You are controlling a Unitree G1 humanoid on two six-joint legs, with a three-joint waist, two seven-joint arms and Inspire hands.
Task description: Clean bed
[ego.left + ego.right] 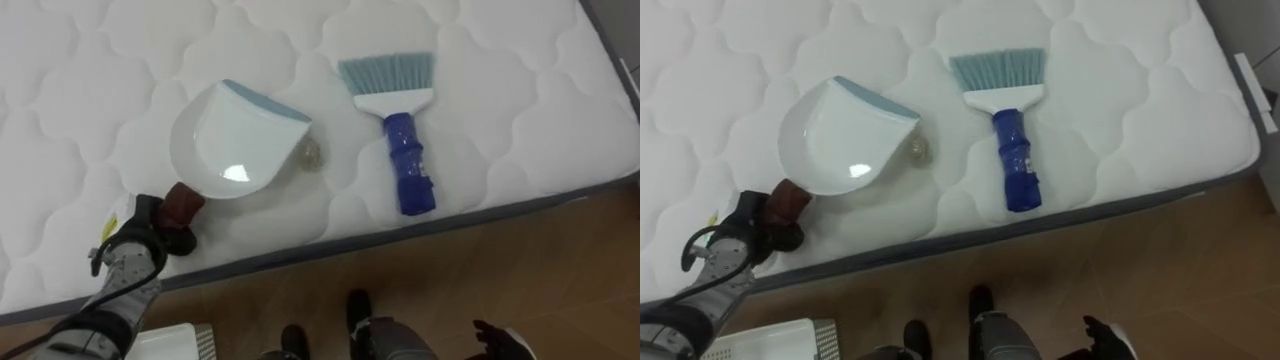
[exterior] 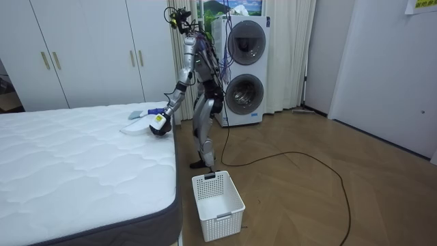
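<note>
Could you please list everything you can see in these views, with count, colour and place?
mattress: one, white, quilted, grey lower edge, before the robot.
dustpan: one, white, blue-grey lip, reddish-brown handle, on the mattress near its edge.
brush: one, blue handle, white head, pale blue bristles, lying right of the dustpan, apart from it.
scrap: one, small, pale, crumpled, at the dustpan's mouth.
basket: one, white, on the floor beside the mattress.
washing machines: two, white, stacked, behind the robot.
wardrobe: white, along the far wall.
left hand: curled round the dustpan's handle.
right hand: dark, well above the floor.
</note>
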